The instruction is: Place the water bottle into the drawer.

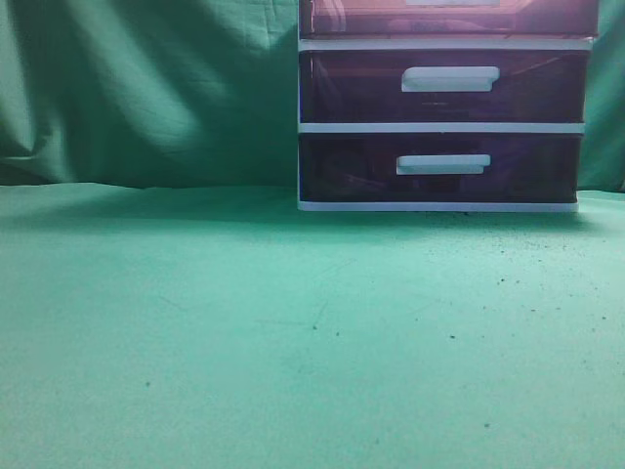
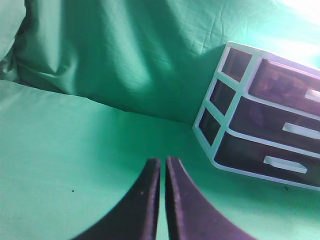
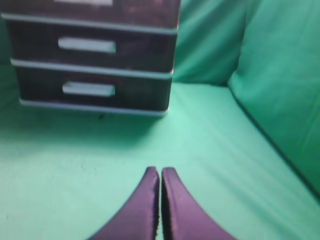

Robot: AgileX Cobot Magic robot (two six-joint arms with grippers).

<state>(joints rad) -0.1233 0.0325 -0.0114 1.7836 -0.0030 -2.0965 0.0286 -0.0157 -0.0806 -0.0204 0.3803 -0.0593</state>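
The white-framed drawer unit (image 1: 444,125) stands at the back right of the green cloth. Its top reddish-brown drawer (image 1: 449,15) is cut off by the upper edge of the exterior view; it also shows in the left wrist view (image 2: 287,85) and barely in the right wrist view (image 3: 90,6). It looks closed. No water bottle is in view. My left gripper (image 2: 160,162) is shut and empty above the cloth, left of the unit. My right gripper (image 3: 160,171) is shut and empty, in front of the unit's right side. Neither gripper shows in the exterior view.
Two darker purple drawers with white handles (image 1: 444,83) (image 1: 439,166) sit below the top one. Green cloth covers the table (image 1: 293,332) and hangs as a backdrop (image 1: 146,88); it rises as a wall at the right (image 3: 280,75).
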